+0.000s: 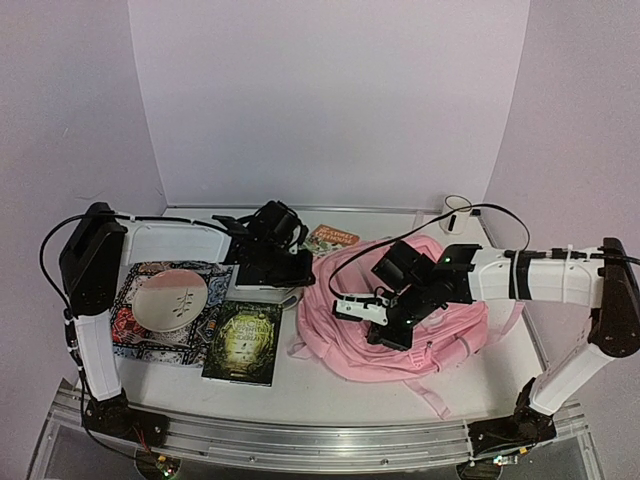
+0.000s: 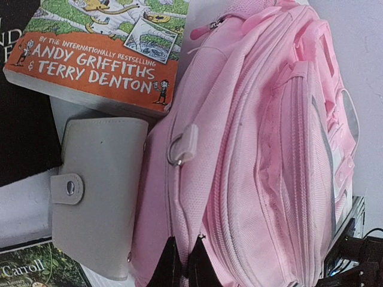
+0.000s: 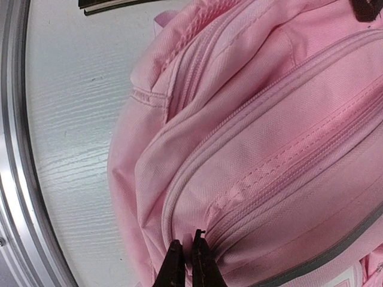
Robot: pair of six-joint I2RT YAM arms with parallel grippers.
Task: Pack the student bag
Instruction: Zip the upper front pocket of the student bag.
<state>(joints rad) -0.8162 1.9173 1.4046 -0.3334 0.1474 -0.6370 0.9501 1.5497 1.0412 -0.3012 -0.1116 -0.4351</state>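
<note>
One soft pink student bag (image 1: 335,335), zipped pockets, left fingers (image 2: 172,269) and right fingers (image 3: 173,269) closed against its fabric

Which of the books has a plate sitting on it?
The black, white and red patterned book at the left: the pink-and-white plate rests on it. The green book and the orange book carry no plate.

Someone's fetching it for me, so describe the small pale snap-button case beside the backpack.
Find the big pink student bag on the table. Beside it, next to the orange Andy Griffiths book, lies a pale grey case. Unlike the book's busy cover, it is plain, with one snap-fastened tab.
</note>
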